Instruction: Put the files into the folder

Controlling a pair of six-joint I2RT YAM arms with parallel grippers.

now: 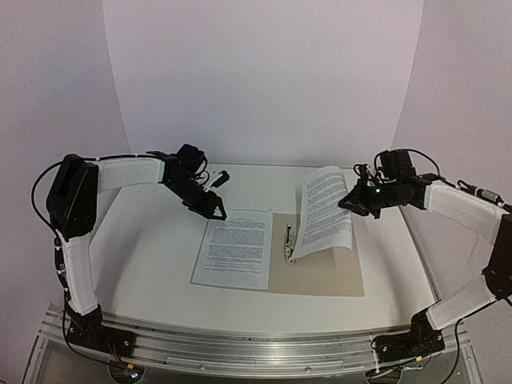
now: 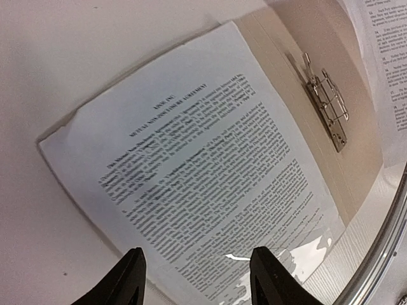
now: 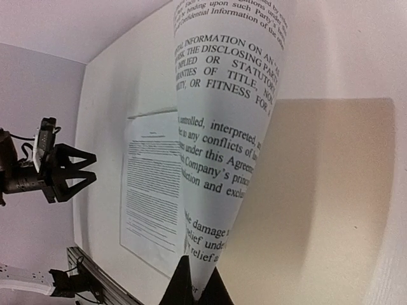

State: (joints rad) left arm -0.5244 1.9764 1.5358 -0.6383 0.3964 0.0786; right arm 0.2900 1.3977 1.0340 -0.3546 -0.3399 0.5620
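The beige folder lies open on the table with its metal clip at the spine. One printed sheet lies flat on its left cover, also in the left wrist view. My right gripper is shut on the right edge of the second printed sheet, holding it raised and curled over the folder's right cover; the right wrist view shows the sheet pinched between the fingers. My left gripper is open and empty, hovering above the flat sheet's far left corner.
A white flat backdrop closes the back. The table's metal front rail runs along the near edge. Bare white table lies left of the folder.
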